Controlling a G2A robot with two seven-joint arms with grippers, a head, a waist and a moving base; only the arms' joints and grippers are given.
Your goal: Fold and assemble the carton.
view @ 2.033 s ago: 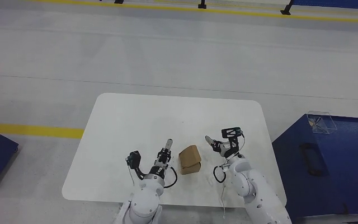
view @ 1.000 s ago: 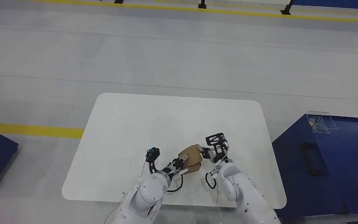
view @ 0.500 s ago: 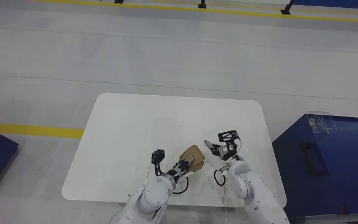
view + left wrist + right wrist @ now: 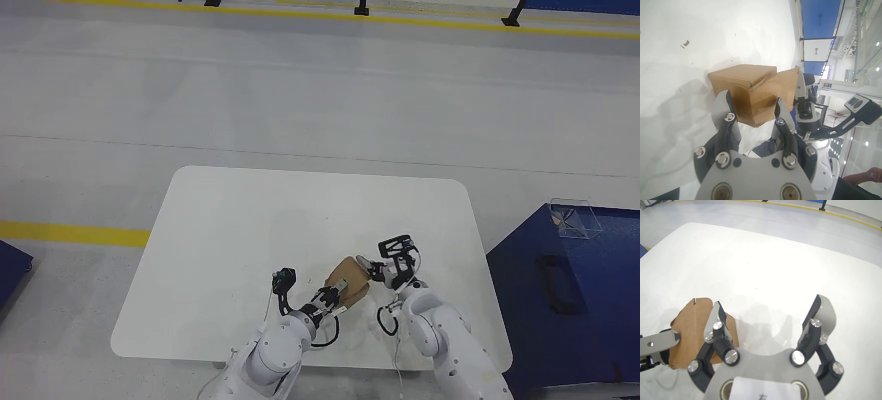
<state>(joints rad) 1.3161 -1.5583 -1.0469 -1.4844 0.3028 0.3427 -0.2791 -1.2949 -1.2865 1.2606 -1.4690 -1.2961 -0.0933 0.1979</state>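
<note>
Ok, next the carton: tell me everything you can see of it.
The carton is a small brown cardboard box, folded into shape, its upper corner creased and one flap sticking out. It stands on the white table near the robot-side edge. The half-closed left gripper straddles its near corner; a finger of the open right gripper meets the flap.

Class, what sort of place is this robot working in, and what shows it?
Probably a factory or robotics test hall: a wide grey floor marked with yellow lines, blue panels on stands, and a lone white table.
</note>
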